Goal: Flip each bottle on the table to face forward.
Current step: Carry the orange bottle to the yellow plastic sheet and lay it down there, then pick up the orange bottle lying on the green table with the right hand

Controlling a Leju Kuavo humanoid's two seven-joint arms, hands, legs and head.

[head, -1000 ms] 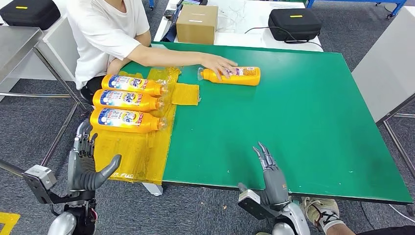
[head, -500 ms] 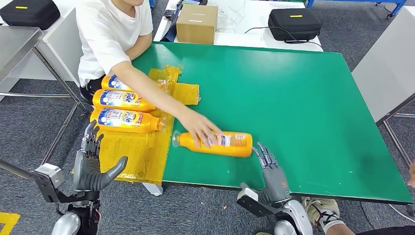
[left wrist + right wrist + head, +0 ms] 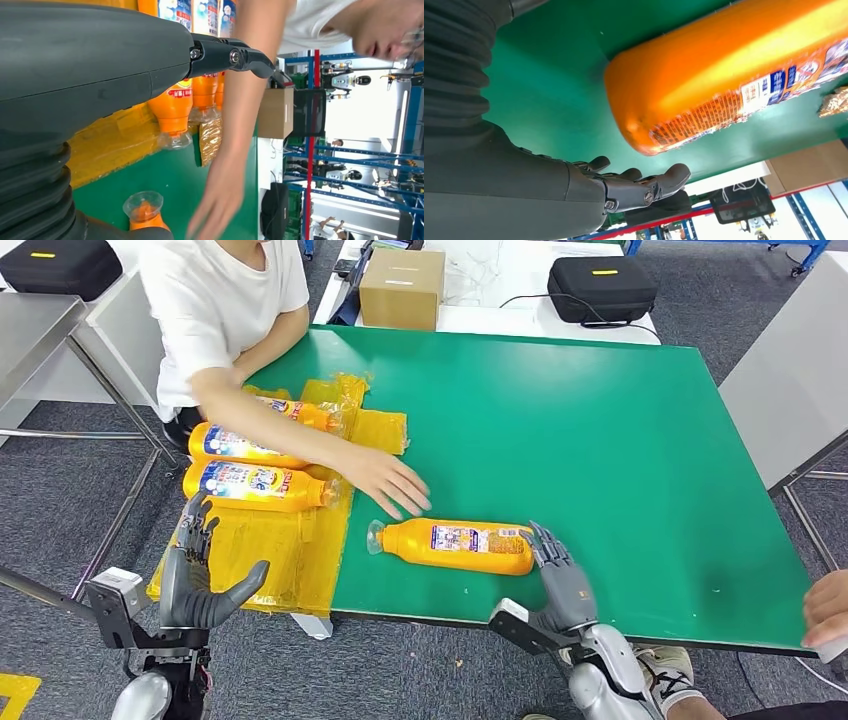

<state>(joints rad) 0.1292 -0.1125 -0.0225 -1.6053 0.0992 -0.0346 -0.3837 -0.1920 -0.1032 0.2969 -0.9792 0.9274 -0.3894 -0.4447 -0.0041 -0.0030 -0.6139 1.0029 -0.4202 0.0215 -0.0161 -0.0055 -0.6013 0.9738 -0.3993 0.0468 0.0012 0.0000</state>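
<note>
On the near edge of the green table, a yellow-orange plastic detergent bottle with a clear cap lies on its side, cap pointing left, its small-print back label turned up. That upturned back label makes it the one to flip, and it lies within easy reach of the robot. The right hand stands just beside the bottle's base, fingers straight, apart and holding nothing; in the right wrist view the fingers sit close under the bottle's rounded end, and whether they touch it I cannot tell. I judge the hand is placed there to get under or against the base and roll the bottle over.

A person's hand hovers flat just beyond the bottle's cap end, apart from it, the arm reaching in from the far left.

At the left, three similar orange bottles with bright blue front labels lie side by side on a crinkled yellow plastic sheet, caps toward the right; the farthest is partly hidden by the person's arm. Their front labels face up, so they look finished and parked out of the working area.

The left hand hangs off the table's near left corner, fingers spread and empty, thumb out, apparently idle while the right does the work.
</note>
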